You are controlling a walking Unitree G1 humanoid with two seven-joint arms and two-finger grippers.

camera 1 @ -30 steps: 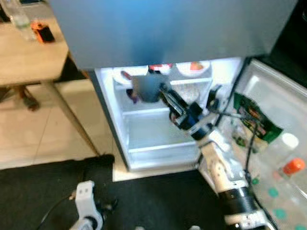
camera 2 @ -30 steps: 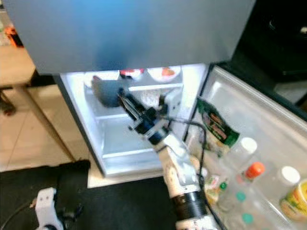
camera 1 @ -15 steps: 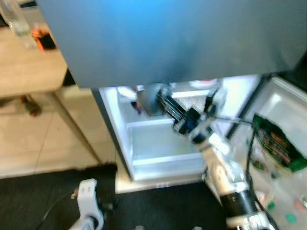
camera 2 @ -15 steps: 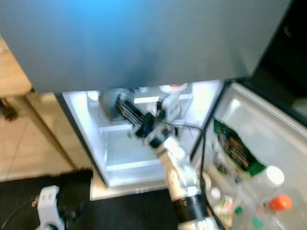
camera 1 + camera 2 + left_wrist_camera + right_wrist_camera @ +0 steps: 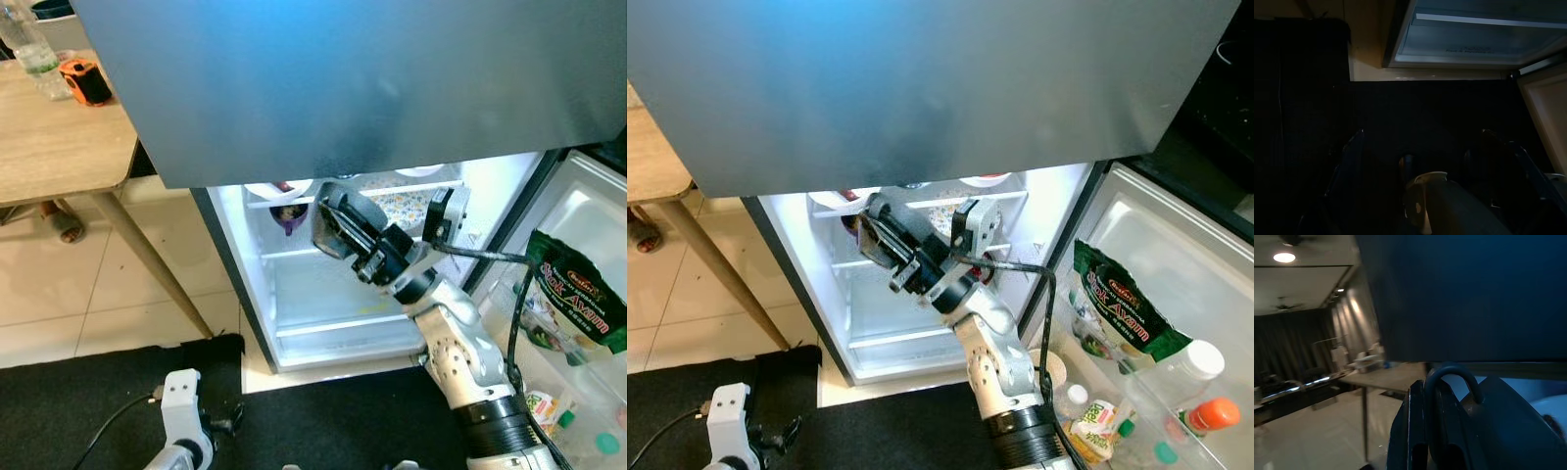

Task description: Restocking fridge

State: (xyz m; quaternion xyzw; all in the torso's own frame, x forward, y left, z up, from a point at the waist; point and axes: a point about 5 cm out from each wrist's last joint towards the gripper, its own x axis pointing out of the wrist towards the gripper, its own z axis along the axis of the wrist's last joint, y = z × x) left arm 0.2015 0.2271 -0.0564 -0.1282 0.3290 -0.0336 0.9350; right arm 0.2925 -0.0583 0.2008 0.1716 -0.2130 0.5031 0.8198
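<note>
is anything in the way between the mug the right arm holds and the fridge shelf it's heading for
Nothing visible blocks it. The right gripper, jaws shut on the grey mug, holds it at the fridge opening, beside a purple cup under the upper shelf. The lower shelf has something red on it, partly hidden by the gripper.

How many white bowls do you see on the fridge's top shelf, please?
2: one white bowl at the shelf's left end, another at its right; the grey upper door may hide more.
</note>
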